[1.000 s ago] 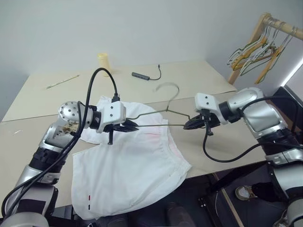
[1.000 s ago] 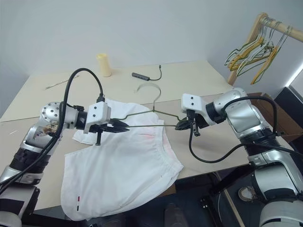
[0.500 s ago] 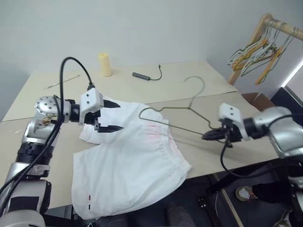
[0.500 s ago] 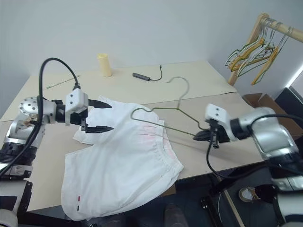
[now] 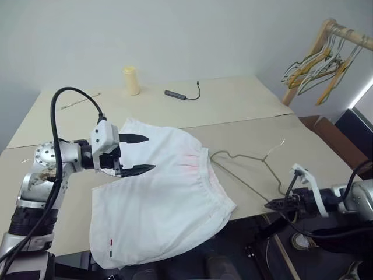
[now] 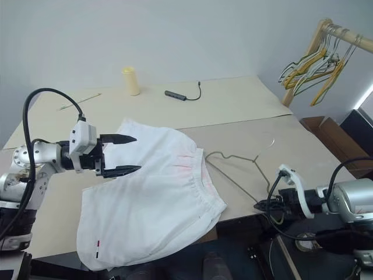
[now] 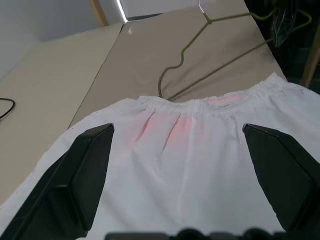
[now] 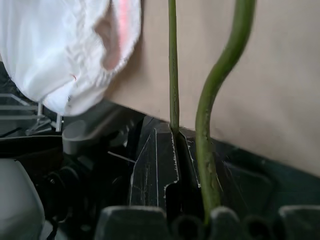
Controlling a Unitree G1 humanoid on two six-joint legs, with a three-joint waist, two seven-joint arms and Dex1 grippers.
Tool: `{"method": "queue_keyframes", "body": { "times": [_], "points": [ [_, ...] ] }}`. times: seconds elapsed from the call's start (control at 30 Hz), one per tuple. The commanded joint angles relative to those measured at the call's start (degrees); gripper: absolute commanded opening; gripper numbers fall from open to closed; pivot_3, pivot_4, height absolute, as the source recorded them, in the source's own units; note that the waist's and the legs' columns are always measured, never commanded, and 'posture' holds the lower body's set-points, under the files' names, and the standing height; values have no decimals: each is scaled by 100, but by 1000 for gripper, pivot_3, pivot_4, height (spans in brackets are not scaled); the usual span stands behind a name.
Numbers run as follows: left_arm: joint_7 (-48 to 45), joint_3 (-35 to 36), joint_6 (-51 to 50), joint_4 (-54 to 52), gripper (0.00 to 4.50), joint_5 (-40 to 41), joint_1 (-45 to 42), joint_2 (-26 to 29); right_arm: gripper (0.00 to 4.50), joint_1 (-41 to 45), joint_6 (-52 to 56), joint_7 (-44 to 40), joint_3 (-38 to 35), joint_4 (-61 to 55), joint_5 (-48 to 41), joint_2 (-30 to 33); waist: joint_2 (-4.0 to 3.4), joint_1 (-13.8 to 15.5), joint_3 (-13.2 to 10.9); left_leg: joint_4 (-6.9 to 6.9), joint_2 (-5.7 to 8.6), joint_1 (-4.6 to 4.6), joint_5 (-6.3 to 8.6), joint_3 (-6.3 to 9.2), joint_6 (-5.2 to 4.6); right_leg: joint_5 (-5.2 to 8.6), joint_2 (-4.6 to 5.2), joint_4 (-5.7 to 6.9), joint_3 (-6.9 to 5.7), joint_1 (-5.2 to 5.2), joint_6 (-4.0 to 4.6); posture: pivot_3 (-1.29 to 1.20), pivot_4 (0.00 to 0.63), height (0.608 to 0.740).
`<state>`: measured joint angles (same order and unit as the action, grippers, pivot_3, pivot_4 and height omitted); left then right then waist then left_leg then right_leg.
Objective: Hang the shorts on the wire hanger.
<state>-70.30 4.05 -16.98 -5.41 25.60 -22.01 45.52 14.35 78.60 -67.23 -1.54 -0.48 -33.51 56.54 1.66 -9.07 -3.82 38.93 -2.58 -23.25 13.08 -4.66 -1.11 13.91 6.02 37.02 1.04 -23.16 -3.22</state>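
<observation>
A: The shorts (image 5: 160, 192) are lying spread flat on the tabletop (image 5: 233, 105), one leg hanging over the near edge.

B: And the left gripper (image 5: 137, 154) is hovering just above their upper corner, fingers spread wide, holding nothing.

A: The hanger (image 5: 247, 169) is lying beside the shorts' waistband, hook pointing away from them, far corner reaching off the tabletop's edge.

B: The right gripper (image 5: 274, 205) is clamping that corner, fingers shut on the wire.

A: How are these two going to handle?

B: The shorts are looking thin and limp, very light. They're likely to sag and fold wherever they're lifted. I'd say the gathered waistband (image 7: 210, 106) is the spot to take, since the elastic gives a thicker ridge to pinch.

A: And the hanger?

B: Stiff but springy and slick, I'd guess. Held by one corner, it could swivel in the grip.

A: Anything we're missing?

B: The right wrist view is showing two strands of wire running into the fingers, so the exact pinch point is hard to make out. The overhanging leg is partly hidden below the tabletop edge.
</observation>
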Motion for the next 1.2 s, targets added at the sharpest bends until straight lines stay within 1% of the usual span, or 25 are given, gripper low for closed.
{"method": "queue_keyframes", "body": {
  "times": [0.03,0.27,0.53,0.63,0.7,0.87,1.07,1.2],
  "points": [
    [-36,237,-177,-367,4480,308,55,139,0,43,9,3,-199,-236,-324,40,0,9,0,0,0,0,0,-1,0,0,0,0,3,-1,0,-147,31,740],
    [18,218,-317,-612,4480,407,212,188,0,122,-50,37,-139,-244,-543,93,0,67,0,0,0,1,0,-8,0,1,-3,-3,-1,2,2,-140,26,740],
    [45,262,-352,-721,4480,474,342,240,0,219,-140,36,-36,-242,-523,161,0,75,0,-1,0,0,0,-16,0,1,-3,-6,-2,1,2,-129,28,740],
    [69,282,-376,-773,4480,491,390,246,0,350,-152,224,-74,25,-422,85,0,90,0,-1,0,-1,0,-16,0,1,-3,-6,-3,1,2,-126,29,740],
    [80,301,-383,-801,4480,497,439,252,0,381,-128,152,-75,19,-513,141,0,94,0,-1,0,-1,0,-17,0,1,-3,-8,-2,1,2,-126,29,740],
    [118,301,-393,-810,4480,493,468,245,0,405,-124,161,-32,-16,-538,157,0,173,0,-6,-1,-1,1,-18,0,3,-5,-10,-4,0,5,-127,31,740],
    [141,293,-418,-837,4480,494,479,226,0,340,-76,-73,104,-204,-669,260,0,221,0,-6,-1,-2,1,-20,0,3,-5,-12,-5,0,6,-125,34,740],
    [158,299,-424,-858,4480,491,508,231,0,389,-115,-85,384,-198,-620,315,0,230,0,-6,-1,-3,2,-20,-1,3,-5,-16,-6,1,6,-122,37,740]
  ]
}}
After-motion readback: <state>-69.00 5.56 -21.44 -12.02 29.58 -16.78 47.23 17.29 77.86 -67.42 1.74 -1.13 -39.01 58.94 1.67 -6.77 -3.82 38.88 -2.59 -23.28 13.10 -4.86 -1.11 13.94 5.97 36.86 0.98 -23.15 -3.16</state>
